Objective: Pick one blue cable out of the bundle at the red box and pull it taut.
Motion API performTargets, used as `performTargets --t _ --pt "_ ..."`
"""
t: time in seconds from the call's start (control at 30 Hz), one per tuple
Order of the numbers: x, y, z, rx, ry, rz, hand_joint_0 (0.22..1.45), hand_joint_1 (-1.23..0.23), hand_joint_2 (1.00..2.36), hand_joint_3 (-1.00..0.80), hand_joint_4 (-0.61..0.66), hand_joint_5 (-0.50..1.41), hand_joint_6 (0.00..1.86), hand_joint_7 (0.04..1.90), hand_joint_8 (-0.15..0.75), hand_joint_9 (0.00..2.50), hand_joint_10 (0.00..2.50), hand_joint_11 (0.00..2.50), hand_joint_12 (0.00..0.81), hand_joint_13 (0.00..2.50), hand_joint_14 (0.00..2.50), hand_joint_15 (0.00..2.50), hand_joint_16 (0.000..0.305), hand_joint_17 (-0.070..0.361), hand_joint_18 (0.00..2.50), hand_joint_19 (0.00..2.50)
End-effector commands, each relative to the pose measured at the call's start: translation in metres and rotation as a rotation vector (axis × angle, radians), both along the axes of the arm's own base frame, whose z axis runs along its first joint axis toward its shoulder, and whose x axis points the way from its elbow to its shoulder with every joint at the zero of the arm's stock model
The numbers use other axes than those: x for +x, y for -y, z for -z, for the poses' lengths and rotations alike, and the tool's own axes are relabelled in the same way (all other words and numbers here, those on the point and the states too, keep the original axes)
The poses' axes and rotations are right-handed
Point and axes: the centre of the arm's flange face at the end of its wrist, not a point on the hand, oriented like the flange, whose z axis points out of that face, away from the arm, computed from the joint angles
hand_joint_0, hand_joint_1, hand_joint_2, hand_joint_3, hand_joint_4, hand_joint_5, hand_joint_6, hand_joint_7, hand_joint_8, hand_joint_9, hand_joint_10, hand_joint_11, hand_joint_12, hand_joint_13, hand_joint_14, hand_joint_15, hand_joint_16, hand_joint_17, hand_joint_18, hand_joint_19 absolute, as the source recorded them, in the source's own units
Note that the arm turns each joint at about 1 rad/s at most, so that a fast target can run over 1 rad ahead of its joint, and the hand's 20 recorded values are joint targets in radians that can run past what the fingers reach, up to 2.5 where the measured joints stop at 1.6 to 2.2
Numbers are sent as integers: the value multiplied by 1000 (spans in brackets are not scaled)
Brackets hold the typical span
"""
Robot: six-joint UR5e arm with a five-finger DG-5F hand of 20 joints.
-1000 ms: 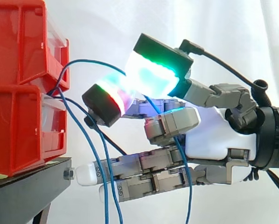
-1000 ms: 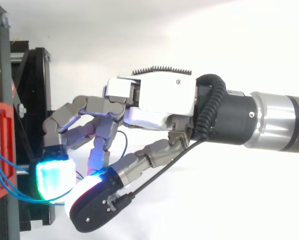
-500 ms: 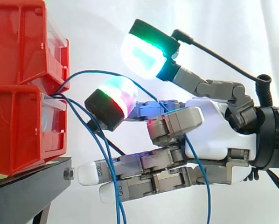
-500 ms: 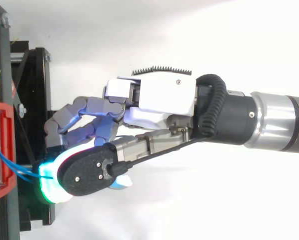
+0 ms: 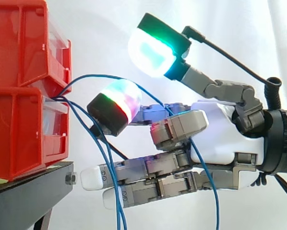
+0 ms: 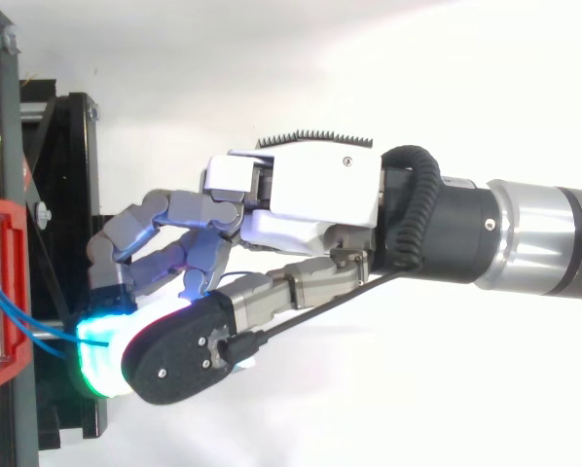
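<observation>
I see the hand (image 5: 225,139) partly open, its thumb pad (image 5: 150,52) lifted clear of the finger pad (image 5: 117,98). One blue cable (image 5: 98,75) arcs from the red box (image 5: 23,134) over that finger, unpinched.

thin blue cables (image 5: 99,75) spill slack from the red box (image 5: 23,134), one arching rightward

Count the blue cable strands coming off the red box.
3. One arching strand drapes across the hand; two hanging strands drop side by side from the red box. Others may be hidden.
</observation>
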Motion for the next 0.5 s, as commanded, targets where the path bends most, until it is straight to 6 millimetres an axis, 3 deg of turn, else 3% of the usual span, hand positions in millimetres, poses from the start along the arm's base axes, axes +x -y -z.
performTargets --t 0.0,0.23,0.47 --pt "0 1 0 1 0 1 505 -578 1002 -453 94 -85 873 1065 351 1322 137 1496 383 605 13 344 59 132 453 275" --pt "0 -1 0 1 0 -1 540 -634 1009 -359 96 -88 873 1076 340 1309 70 1533 370 600 14 348 56 126 444 282" --pt "0 -2 0 1 0 -4 557 -670 1009 -305 98 -81 872 1078 369 1279 212 1436 390 627 13 342 60 135 493 267"
